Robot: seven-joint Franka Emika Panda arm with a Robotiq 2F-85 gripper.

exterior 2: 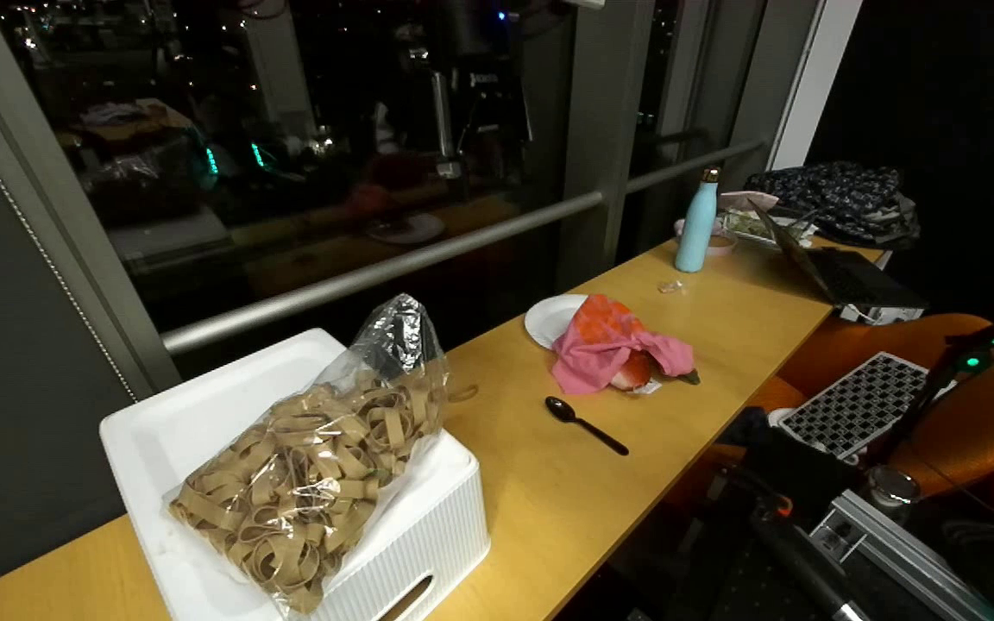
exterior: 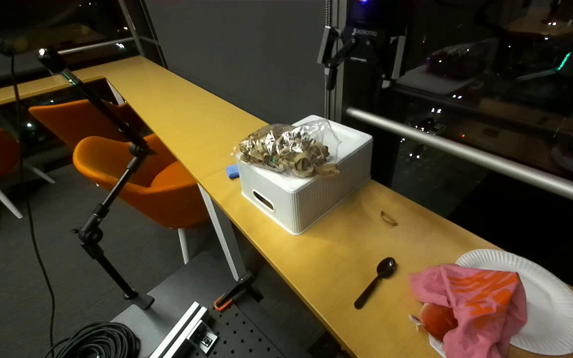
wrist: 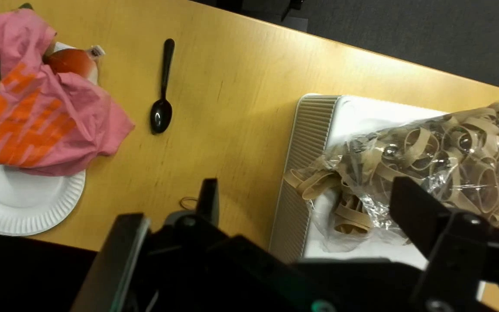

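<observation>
My gripper [exterior: 358,82] is open and empty, high above the table by the window. In the wrist view its fingers [wrist: 305,184] are wide apart over the near end of a white ribbed box [wrist: 312,125]. A clear plastic bag of tan rubber bands [wrist: 457,160] lies on the box top, some bands spilling at its open end. The bag shows in both exterior views [exterior: 286,149] [exterior 2: 316,466]. A single loose band [exterior: 388,219] lies on the table beside the box. A black spoon [wrist: 161,115] lies farther along. The gripper is dim in an exterior view [exterior 2: 484,155].
A pink cloth with orange print [exterior: 485,293] partly covers a white paper plate [exterior: 555,308] and a red-and-white object [wrist: 72,63]. A metal rail [exterior: 475,159] runs along the window. A blue bottle [exterior 2: 698,226] and laptop [exterior 2: 859,276] stand at the far end.
</observation>
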